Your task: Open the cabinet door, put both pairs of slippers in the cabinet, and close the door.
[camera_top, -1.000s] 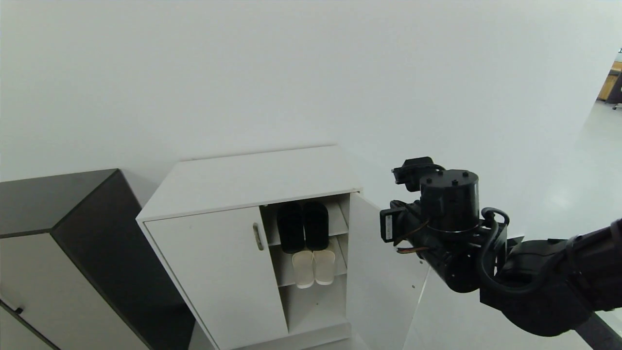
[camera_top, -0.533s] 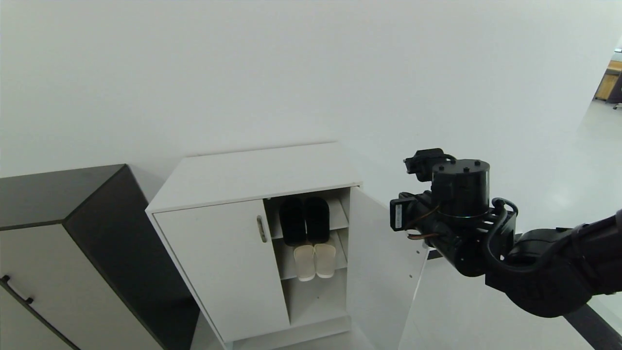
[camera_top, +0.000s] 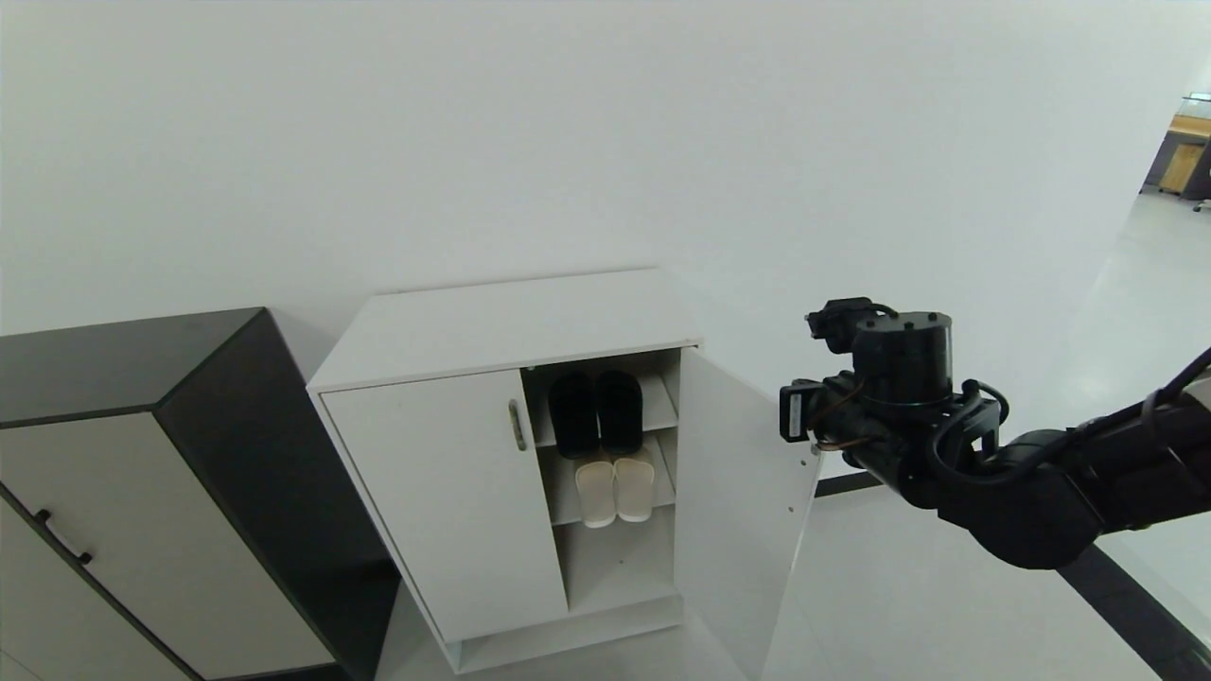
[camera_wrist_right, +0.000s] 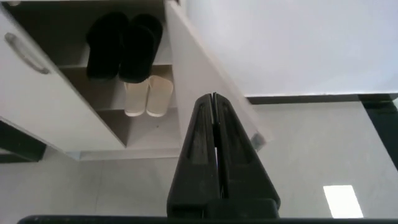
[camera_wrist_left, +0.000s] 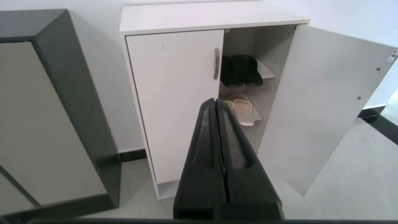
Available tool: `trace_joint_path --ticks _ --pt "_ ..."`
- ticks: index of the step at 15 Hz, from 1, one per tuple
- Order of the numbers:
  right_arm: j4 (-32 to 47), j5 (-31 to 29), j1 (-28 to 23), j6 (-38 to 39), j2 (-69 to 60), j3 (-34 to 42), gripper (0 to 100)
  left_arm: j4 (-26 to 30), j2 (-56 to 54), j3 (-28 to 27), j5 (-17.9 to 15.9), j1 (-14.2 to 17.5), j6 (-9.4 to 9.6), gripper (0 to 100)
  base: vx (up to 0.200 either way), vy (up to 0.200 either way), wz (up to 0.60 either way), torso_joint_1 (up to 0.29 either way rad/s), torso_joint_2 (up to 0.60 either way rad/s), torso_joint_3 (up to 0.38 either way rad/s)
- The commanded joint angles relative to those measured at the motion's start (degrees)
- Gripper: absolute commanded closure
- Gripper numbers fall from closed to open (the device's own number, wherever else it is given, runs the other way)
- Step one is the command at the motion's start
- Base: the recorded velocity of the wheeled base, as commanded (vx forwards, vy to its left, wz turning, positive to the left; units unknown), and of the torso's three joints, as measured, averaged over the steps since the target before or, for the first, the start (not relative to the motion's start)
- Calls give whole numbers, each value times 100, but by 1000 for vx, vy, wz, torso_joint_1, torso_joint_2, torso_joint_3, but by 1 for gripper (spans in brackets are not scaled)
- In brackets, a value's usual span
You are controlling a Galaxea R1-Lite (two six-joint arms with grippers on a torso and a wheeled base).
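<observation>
Right wrist view: right gripper (camera_wrist_right: 214, 99) has its two fingers pressed flat together with nothing between them. Its tip lies by the free edge of the open right door (camera_wrist_right: 189, 62), and whether they touch cannot be told.
Right arm (camera_top: 1041, 492): in the head view it comes in from the right, with its wrist just right of that door's upper part.
Left gripper (camera_wrist_left: 216, 104): fingers closed against each other and empty, held well in front of the cabinet and pointing toward where the two doors meet.
Open door: swung out toward the near right, standing about square to the cabinet front, with a few small holes on its inner face near the free edge.
Left door (camera_top: 454, 501): shut, with a slim metal handle (camera_top: 517, 426) high on its right edge.
Cabinet (camera_top: 501, 322): white, set against the far wall.
Black slippers (camera_top: 596, 413): a pair side by side and touching, on the sloped top shelf (camera_top: 658, 407) inside the cabinet's right half.
White slippers (camera_top: 615, 490): a pair side by side and touching, on the middle shelf (camera_top: 662, 482), just below the black pair.
Dark cabinet (camera_top: 246, 445): just left of the white one, with a dark top and side and a pale front.
Wall (camera_top: 568, 142): plain white.
Floor (camera_top: 899, 605): pale and glossy, with a dark strip (camera_top: 1135, 610) across it at the near right.
</observation>
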Motion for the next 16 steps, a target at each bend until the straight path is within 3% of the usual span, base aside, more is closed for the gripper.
trace_joint_path --ticks 1,6,16 --pt "4 32 -218 38 246 -121 100 -1 7 0 0 -1 -1 100 0 0 0 0 0 0" --pt "-13 217 -613 214 844 -499 100 -1 7 0 0 -1 -1 100 0 0 0 0 0 0" --pt "-22 217 -763 205 1310 -763 100 -1 7 0 0 -1 -1 100 0 0 0 0 0 0"
